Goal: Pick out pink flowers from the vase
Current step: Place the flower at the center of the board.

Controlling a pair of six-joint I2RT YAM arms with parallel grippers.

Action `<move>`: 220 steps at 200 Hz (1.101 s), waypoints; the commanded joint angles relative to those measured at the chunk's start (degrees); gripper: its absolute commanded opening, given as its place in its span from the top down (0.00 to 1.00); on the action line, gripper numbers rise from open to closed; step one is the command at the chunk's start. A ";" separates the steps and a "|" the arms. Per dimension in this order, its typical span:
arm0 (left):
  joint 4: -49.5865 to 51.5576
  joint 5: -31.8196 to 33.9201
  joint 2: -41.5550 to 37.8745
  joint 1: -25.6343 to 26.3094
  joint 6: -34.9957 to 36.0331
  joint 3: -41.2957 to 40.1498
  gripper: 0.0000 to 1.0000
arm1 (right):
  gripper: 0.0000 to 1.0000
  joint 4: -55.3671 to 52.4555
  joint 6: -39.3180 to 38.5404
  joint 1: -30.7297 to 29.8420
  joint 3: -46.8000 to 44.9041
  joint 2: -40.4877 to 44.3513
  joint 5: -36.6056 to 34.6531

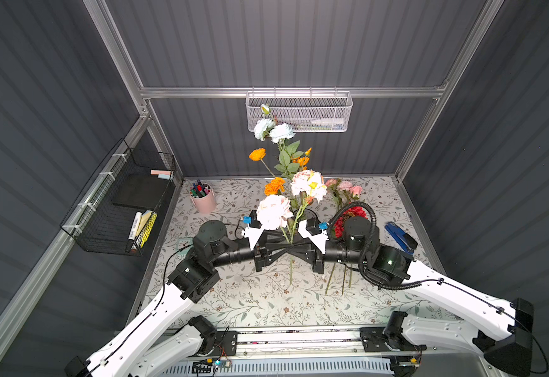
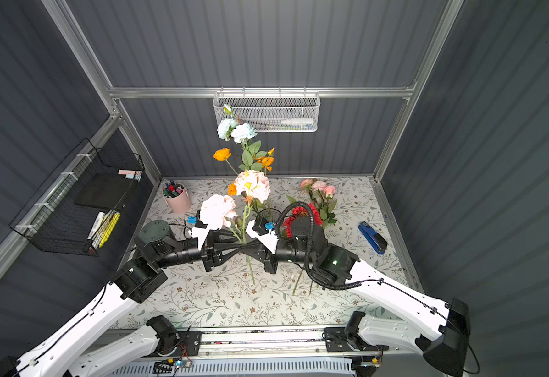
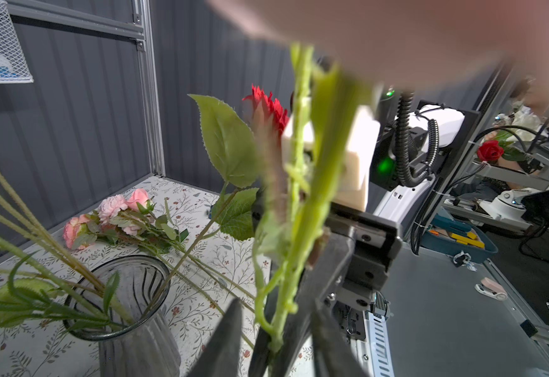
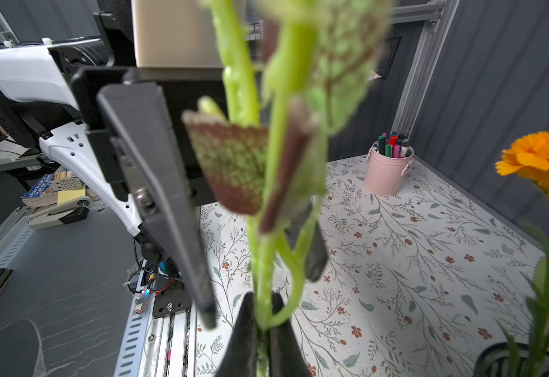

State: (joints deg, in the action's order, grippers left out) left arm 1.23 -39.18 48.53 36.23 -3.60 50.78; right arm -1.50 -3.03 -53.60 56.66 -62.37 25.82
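**Q:** Top views: what surface, what room?

**A:** A floral-print mat (image 1: 266,303) covers the table inside a booth of dark grey ribbed panels (image 1: 299,49) set in an aluminium frame (image 1: 201,93). A white mesh basket (image 1: 299,112) hangs on the back rail and a black wire basket (image 1: 110,228) on the side wall. A pen cup (image 1: 204,200) and a blue stapler (image 1: 400,240) sit on the mat.

**Q:** And the arms?

**A:** In both top views the left gripper (image 1: 285,244) and right gripper (image 1: 296,244) meet tip to tip at one upright stem (image 1: 291,274). That stem bears two pale pink flowers (image 1: 274,212). A smaller pink bunch (image 1: 345,186) lies on the mat behind the right arm, near a red bloom (image 1: 357,213).

**Q:** Left wrist view?

**A:** The left fingers (image 3: 227,342) stand apart, with the stem between them. The vase (image 3: 142,352), smoky ribbed glass, stands on the mat just beside the stem, which is outside it. Other stems lean in its mouth. The pink bunch lies beyond the vase, towards the wall corner.

**Q:** Right wrist view?

**A:** The right fingers (image 4: 243,333) are clamped together on the stem. The left fingers flank it higher up, with a gap showing. An orange bloom (image 4: 541,160) stands at the frame's edge, and the pen cup stands near the booth's corner.
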 commanded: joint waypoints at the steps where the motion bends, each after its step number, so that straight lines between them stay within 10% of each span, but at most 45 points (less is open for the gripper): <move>1: 3.41 2.65 -1.82 0.24 2.54 0.92 0.16 | 1.00 0.05 -1.89 -0.44 2.74 -0.12 -0.58; 8: 3.55 2.74 -2.30 0.22 3.02 0.58 0.01 | 1.00 -0.41 -1.89 -0.45 3.21 -0.21 -0.81; 106: 3.12 8.20 -2.43 0.23 6.41 0.02 0.01 | 1.00 -13.57 0.20 -0.40 14.63 4.48 -7.10; 220: 0.96 11.66 -2.67 0.24 6.34 -0.50 0.00 | 1.00 -45.48 7.11 -0.29 24.34 18.31 -34.98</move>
State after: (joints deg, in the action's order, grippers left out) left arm 3.29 -28.49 46.26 36.23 1.80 50.35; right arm -38.22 1.74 -53.84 78.22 -46.57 0.14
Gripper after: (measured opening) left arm 0.994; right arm 0.077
